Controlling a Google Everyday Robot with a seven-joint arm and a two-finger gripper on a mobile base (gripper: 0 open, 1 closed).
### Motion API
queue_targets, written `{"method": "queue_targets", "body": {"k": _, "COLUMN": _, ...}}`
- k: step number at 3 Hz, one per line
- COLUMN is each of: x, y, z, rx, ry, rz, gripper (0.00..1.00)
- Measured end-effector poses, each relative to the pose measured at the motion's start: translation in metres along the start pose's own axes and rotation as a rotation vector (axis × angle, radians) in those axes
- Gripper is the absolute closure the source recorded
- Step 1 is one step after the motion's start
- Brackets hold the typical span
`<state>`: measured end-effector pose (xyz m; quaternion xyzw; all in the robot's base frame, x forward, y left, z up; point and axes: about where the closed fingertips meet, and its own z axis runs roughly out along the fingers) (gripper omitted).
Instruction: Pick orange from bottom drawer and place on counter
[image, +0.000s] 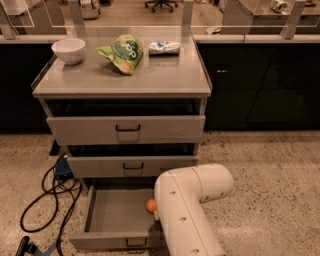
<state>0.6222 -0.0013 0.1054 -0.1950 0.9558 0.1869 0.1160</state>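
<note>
- One orange (151, 205) lies just right of the middle of the open bottom drawer (90, 211), partly hidden by the white arm (186, 220).
- Only a sliver of the gripper (156, 216) shows, just beside it; whether it grips, I cannot tell.

Warm light is coming from 12 o'clock, shining on the counter top (150, 75) and the white arm (186, 215). Shadows are filling the drawer gaps (125, 107). The gripper (156, 216) is hiding at 6 o'clock in the dim bottom drawer (107, 217), behind the arm.
</note>
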Motion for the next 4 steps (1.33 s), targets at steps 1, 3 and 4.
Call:
{"method": "queue_targets", "body": {"k": 1, "x": -0.0004, "y": 0.0005, "z": -0.0013, "rx": 0.000, "ry": 0.000, "rz": 0.000, "gripper": 0.94}}
{"method": "queue_targets", "body": {"k": 3, "x": -0.0004, "y": 0.0005, "z": -0.0012, "rx": 0.000, "ry": 0.000, "rz": 0.000, "gripper": 0.84}}
{"method": "queue_targets", "body": {"k": 4, "x": -0.0004, "y": 0.0005, "z": -0.0012, "rx": 0.000, "ry": 0.000, "rz": 0.000, "gripper": 0.60}}
